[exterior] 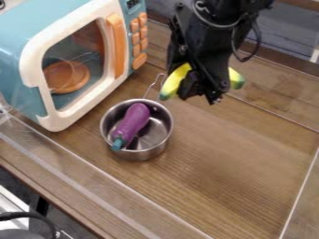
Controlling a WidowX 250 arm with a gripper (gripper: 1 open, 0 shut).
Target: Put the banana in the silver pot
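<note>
Camera view, the only one, looks down at an angle on a brown wooden table [237,177]. A black robot arm [218,19] reaches down from the top centre of the frame. Its gripper [202,86] sits a little above and right of the frame's centre, its jaws clamped on the banana [178,78], which hangs above the tabletop. The banana is short, curved and glossy yellow, and shows on both sides of the black fingers, one end toward the left and the other toward the right.

Just below and to the left, near the middle of the frame, stands the silver pot [115,143], small, round and shiny. A purple eggplant [130,124] with a green stem already lies inside it, slanted across the bottom. The banana hangs beside the pot's upper right rim, not over its middle, and whether it is clear of the rim is hard to tell.

At the upper left sits a light blue toy microwave [44,42] with a cream door; an orange dish [65,75] shows through its window.

Judging progress: the banana is picked up and lifted, which is the first half done. What seems left is carrying it down-left over the pot, lowering it beside the eggplant, and letting go.
</note>
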